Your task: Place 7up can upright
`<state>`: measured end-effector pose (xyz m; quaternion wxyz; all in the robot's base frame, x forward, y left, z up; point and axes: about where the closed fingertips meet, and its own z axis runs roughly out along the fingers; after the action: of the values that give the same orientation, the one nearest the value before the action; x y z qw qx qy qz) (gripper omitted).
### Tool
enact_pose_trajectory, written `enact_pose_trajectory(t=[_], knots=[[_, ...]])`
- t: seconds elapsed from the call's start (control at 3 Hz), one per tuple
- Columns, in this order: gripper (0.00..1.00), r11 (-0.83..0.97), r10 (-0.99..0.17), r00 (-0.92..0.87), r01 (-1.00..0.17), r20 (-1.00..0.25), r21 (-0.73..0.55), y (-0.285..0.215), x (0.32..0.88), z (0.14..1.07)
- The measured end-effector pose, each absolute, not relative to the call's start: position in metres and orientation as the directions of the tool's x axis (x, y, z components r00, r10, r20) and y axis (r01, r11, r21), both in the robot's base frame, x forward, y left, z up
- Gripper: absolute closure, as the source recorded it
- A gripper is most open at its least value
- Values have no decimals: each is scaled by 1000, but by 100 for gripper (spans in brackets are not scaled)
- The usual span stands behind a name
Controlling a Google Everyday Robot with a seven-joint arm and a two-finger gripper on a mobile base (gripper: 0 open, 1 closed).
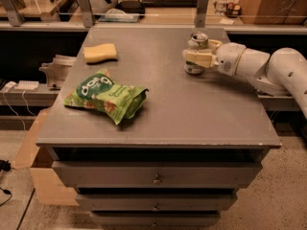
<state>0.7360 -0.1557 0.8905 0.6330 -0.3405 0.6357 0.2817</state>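
Note:
The 7up can (197,39), a small silvery can with green markings and a silver top, stands upright at the back right of the grey tabletop (192,114). Its base looks to be on or just above the surface. My gripper (195,55) reaches in from the right on the white arm (268,68). Its cream fingers (200,58) are opening around the middle of the can, one across the front and one behind.
A green snack bag (105,97) lies at the left middle of the table. A yellow sponge (100,52) lies at the back left. Behind the table run a metal rail and shelves with clutter. A cardboard box (33,162) stands on the floor at the left.

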Motion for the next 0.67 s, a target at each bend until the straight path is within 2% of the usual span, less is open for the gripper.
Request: enact_pose_trajectory(t=[0.33,0.67], knots=[[13,609,-76,33,-790,-997,-73,-156,736,890],[0,607,-75,35,-791,-997,-73,-161,736,890]])
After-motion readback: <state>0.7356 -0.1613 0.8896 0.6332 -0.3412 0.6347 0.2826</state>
